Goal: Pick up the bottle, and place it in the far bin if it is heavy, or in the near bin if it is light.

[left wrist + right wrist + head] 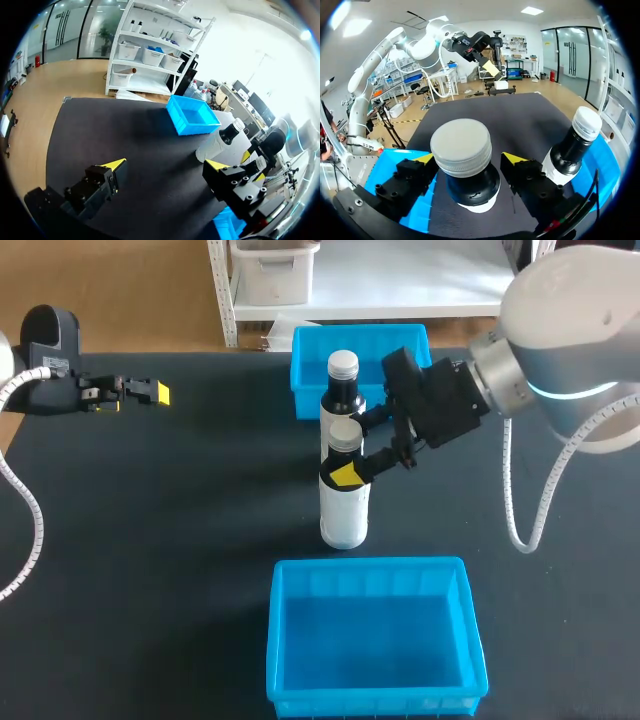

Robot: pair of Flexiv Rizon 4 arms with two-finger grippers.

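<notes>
Black table point(150, 540) carried 4 items, all roughly along its centre line. Far bin point(303, 375), blue, open-topped, sat at the back edge w/ the far bottle point(342, 390) upright just in front of it; the near bottle point(344, 510), white body, dark neck, grey cap, stood upright right beside that one on the near side. Near bin point(275, 640), also blue & open-topped, sat at the front edge, apart from the near bottle.

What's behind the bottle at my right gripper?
A second bottle stands right behind the front bottle, its dark neck and pale cap showing; its lower body is covered. Beyond it sits the far bin, its front wall partly hidden.
</notes>
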